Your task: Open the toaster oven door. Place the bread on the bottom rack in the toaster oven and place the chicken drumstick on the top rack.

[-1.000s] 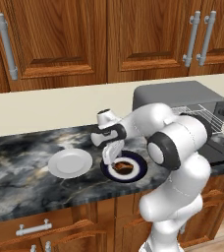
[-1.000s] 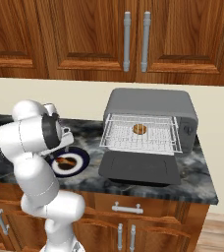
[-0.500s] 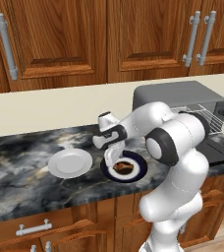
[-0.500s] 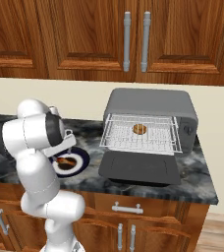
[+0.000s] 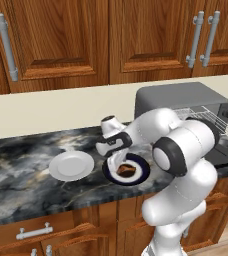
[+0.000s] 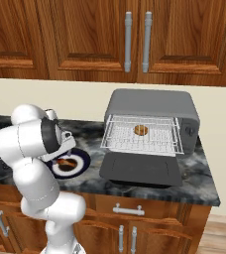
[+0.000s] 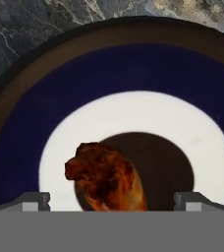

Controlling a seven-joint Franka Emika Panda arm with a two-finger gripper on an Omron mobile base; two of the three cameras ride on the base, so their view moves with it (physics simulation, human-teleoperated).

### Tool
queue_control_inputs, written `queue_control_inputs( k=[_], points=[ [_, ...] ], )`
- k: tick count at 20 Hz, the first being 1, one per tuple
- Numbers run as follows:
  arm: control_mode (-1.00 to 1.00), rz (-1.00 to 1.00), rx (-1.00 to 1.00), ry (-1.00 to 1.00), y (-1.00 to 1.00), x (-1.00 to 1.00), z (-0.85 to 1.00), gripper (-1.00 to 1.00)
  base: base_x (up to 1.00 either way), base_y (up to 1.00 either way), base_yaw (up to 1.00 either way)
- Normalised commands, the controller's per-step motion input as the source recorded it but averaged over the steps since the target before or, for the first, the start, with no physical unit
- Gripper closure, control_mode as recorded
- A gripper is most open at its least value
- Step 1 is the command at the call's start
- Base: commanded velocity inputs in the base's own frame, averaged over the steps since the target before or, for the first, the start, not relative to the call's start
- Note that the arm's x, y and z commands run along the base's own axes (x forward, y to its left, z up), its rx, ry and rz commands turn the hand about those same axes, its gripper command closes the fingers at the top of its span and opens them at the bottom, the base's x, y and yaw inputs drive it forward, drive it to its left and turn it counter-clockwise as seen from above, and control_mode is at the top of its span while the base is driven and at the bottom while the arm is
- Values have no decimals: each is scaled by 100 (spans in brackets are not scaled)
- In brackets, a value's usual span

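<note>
Hovering low over the blue-rimmed plate (image 7: 20, 123), the tool (image 7: 111, 199) has its two tips spread wide, one on each side of the chicken drumstick (image 7: 106, 177), which lies on the plate's dark brown centre; contact between tips and meat cannot be told. The hand view alone gives this close relation, with the dark brown lumpy piece between the tips and the plate's dark centre behind it. In the left base view the tool (image 5: 117, 161) points down at the same plate (image 5: 142, 176) on the marble surface (image 5: 16, 170), and an empty white plate (image 5: 71, 166) lies just beside it to the left, a thing the right base view hides behind the arm. The right base view shows what the left cannot: the toaster oven (image 6: 152, 106) seen from the front, the toaster oven door (image 6: 141, 168) folded down flat on the surface, a wire rack (image 6: 142, 141) pulled forward over it, and the bread (image 6: 141, 130) resting on a rack inside. Which rack carries it cannot be told. Wooden cabinets (image 6: 85, 34) hang farthest back.
</note>
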Motion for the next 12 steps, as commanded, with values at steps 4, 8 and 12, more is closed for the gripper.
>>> queue_control_inputs(
  k=[4, 8, 12],
  points=[
    [-100, 0, 1, -4, -5, -12, -1, -100, 0, 0, 0],
    [-100, 0, 1, 0, -10, 2, -5, -100, 0, 0, 0],
    [-100, 1, 2, 0, -8, 13, -4, -100, 0, 0, 0]
  ],
)
